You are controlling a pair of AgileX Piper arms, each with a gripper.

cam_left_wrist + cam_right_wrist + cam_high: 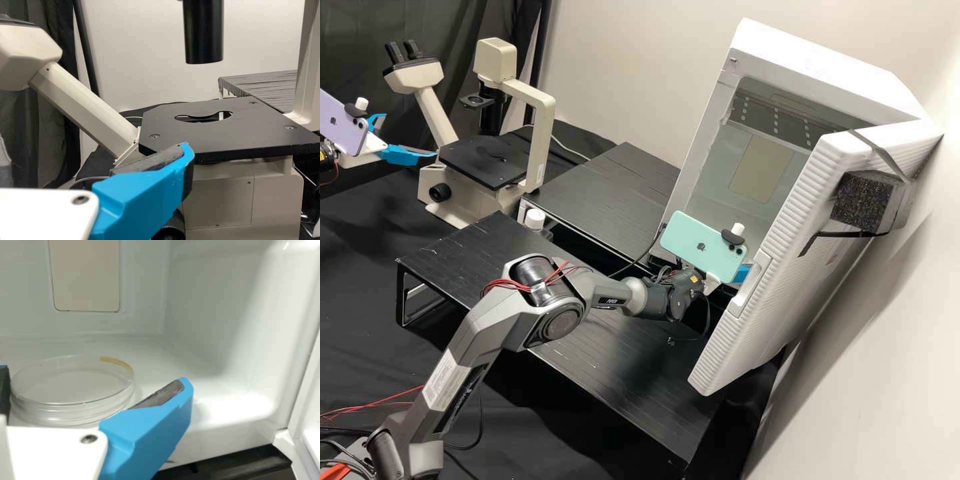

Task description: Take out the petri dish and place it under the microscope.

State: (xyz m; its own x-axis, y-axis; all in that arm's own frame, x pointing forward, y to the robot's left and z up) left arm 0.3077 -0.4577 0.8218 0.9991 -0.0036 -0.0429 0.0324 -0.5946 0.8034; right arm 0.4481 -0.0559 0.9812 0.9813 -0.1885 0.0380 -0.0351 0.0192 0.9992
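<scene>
right wrist view: we see the clear, round, plastic petri dish [72,385], with a yellowish strip at its rim, sitting on the smooth white floor inside the white cabinet [877,83], whose ribbed white door [780,247] stands open. our right tool [741,274] is shut, its two blue fingers by the dish; we cannot tell whether either one touches it. in the high view we have our left tool [409,135] open, near the cream-coloured microscope [537,143] and its flat black stage [190,137]. a black cylinder [203,35] hangs over that stage. a mint-green phone [697,243] rides on our right arm, a lilac phone [340,127] on our left. a white-capped bottle [535,219] stands beside a low black slatted rack [480,253].
</scene>
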